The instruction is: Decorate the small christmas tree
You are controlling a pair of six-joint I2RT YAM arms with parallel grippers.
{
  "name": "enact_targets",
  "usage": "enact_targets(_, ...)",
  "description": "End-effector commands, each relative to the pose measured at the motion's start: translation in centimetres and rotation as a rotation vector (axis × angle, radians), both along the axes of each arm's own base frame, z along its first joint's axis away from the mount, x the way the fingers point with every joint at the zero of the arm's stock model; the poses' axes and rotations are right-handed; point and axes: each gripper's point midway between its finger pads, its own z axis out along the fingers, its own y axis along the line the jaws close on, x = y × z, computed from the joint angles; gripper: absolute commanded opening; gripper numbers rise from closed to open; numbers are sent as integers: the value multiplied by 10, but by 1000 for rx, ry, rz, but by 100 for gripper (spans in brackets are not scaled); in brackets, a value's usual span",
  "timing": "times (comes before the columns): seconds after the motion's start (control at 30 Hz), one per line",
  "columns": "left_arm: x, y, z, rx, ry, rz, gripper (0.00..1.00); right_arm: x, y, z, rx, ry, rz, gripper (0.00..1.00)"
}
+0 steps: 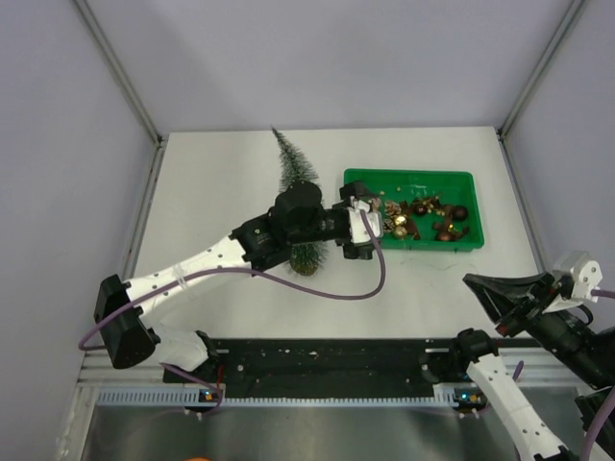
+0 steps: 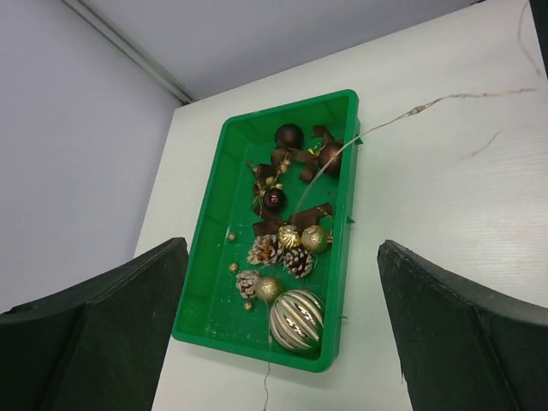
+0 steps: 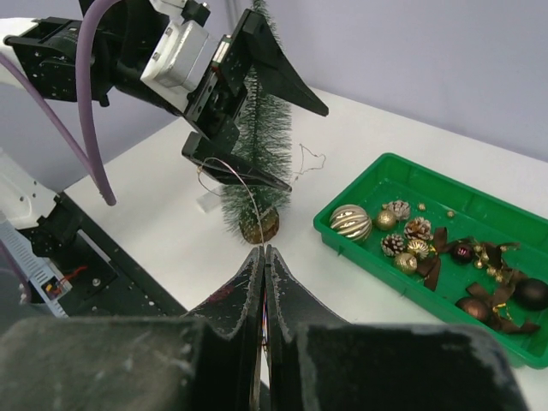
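Between the two dark fingers of my left hand [image 2: 282, 248], spread as wide as they go, the wrist view looks at a slant on a green rectangular plastic tray [image 2: 282, 111]. The fingers grip nothing. From above, this hand [image 1: 377, 226] hangs over the left end of the tray [image 1: 408, 174], with the arm reaching across from the near left.

Nearest the hand in the tray lies a large gold ball with pale stripes [image 2: 296, 318]. Past it sit frosted brown pine cones [image 2: 265, 250], small plain gold balls [image 2: 314, 238], dark brown ribbon bows [image 2: 282, 221] and a dark brown glossy ball [image 2: 288, 135] at the far end. A thin bare wire [image 2: 411, 111] runs out of the tray and across the white counter [image 2: 445, 188]. In the right wrist view a loop of such wire [image 3: 231, 171] shows by the left hand's lower finger; I cannot tell whether they touch.

Just left of the tray, the small christmas tree [image 1: 293, 163], a slim dark green bristly cone, stands upright on its round brown wooden base [image 3: 259, 227]. From above, my left arm hides its lower middle.

My right hand [image 3: 264, 265] has its fingers pressed flat together. It is held high at the near right of the counter [image 1: 211, 192], well apart from the tray, and this hand [image 1: 471, 280] points toward the tree [image 3: 257, 201].
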Motion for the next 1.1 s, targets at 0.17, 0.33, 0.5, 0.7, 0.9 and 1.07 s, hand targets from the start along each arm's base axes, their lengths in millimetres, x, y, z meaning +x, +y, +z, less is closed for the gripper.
enact_targets(0.17,-39,-3,11,-15,105,-97,75,-8,-4,12,13,-39,-11,0)
enact_targets(0.33,-55,5,0,3,149,-109,40,-9,-3,20,18,-58,-4,0)
enact_targets(0.5,-71,13,0,2,202,-119,20,-5,-5,29,18,-72,-18,0)
enact_targets(0.7,-87,34,7,-37,275,-85,11,33,-10,24,1,-46,-118,0)
enact_targets(0.9,-101,70,7,-47,308,-38,10,68,3,37,26,-79,-104,0)
enact_targets(1.07,-100,97,0,-50,300,35,9,90,21,76,43,-149,-29,0)
